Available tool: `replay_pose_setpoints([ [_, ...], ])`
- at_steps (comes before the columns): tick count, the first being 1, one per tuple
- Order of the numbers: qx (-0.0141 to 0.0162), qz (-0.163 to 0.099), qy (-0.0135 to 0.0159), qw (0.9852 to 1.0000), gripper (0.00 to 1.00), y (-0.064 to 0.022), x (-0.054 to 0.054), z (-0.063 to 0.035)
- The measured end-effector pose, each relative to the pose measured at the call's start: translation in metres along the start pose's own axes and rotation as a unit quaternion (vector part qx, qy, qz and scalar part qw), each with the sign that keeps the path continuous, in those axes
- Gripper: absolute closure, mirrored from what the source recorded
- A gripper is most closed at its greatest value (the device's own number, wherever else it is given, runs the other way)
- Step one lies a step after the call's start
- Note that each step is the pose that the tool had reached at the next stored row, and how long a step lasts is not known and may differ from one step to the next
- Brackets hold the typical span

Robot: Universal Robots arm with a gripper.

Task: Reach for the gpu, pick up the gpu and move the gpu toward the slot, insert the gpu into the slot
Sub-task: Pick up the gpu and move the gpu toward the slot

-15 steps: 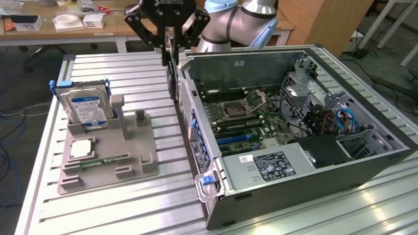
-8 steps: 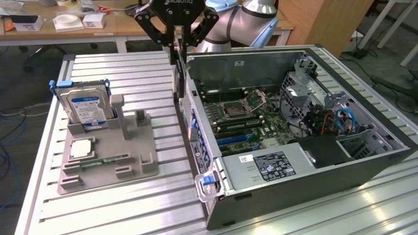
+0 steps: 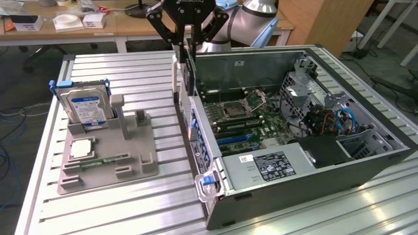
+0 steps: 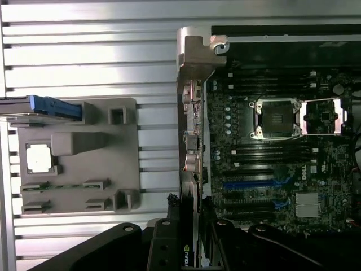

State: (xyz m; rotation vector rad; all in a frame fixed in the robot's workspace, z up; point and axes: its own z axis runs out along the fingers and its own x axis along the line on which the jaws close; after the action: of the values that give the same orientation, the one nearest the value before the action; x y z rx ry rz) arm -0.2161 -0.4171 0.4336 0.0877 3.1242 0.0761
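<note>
the gpu [image 3: 186, 73] hangs upright, pinched in my gripper [image 3: 187, 51] over the rear wall of the open computer case [image 3: 313, 171]. i judge that its edge is not aimed at the blue slot [image 3: 235, 138], which is well apart below. the case sits on a ribbed aluminium table [image 3: 130, 205] beside a grey fixture [image 3: 130, 156] holding a hard drive [image 3: 85, 105]. desks [image 3: 130, 24] stand behind.

**A:** Silver table [image 3: 130, 210], ribbed with long parallel grooves from end to end. The holder [image 3: 107, 156] is plain flat grey.

**B:** Blue now! The hard drive [image 3: 88, 107] has a blue-and-white label, and blue rails too.

**A:** The case [image 3: 326, 169] is dark grey. The motherboard [image 4: 271, 169] is deep green, speckled with silver.

**B:** The slot [image 4: 254, 183] is bright blue against black strips.

**A:** Black fingers [image 4: 163, 245], and a dark gpu [image 4: 186, 257] with a small green logo.
</note>
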Motion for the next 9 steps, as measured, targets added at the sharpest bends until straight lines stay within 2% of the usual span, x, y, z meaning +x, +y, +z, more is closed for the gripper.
replay_pose_setpoints([
  [9, -0.0003, 0.001, 0.0, 1.0, 0.74, 0.0011, -0.019, -0.0013],
])
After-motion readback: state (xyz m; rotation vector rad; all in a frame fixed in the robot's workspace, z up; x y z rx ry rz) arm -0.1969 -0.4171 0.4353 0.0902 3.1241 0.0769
